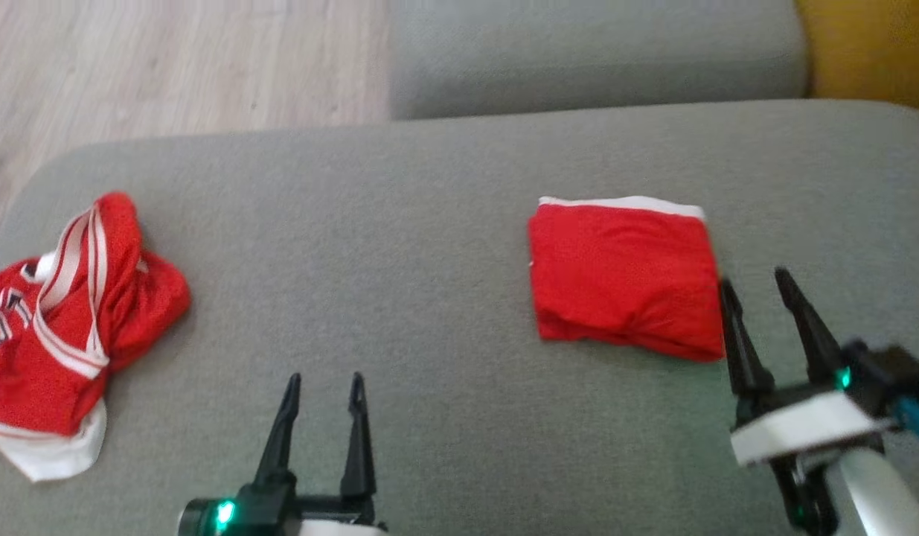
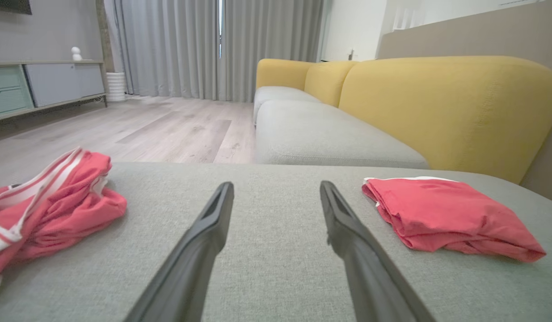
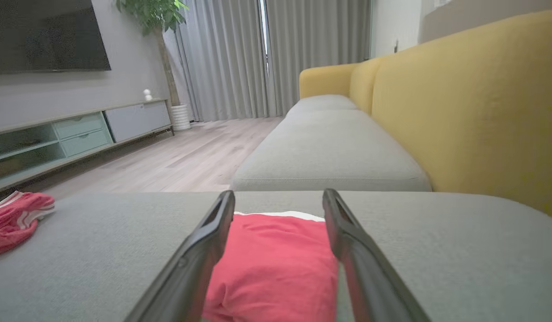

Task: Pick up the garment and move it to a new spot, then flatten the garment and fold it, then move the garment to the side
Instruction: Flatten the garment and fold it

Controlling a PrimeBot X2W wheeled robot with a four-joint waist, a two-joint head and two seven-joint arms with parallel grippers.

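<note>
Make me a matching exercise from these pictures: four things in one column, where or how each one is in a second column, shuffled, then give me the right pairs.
Column one
1. folded red fabric garment with a white edge
2. crumpled red jersey with white stripes
3. left end effector
4. right end effector

Column two
A. open, over bare grey fabric cushion between the two red pieces
B. bunched at the cushion's left end
C. open, by the folded piece's right edge
D. lying flat on the cushion's right half

Pairs: 1-D, 2-B, 3-A, 4-C
</note>
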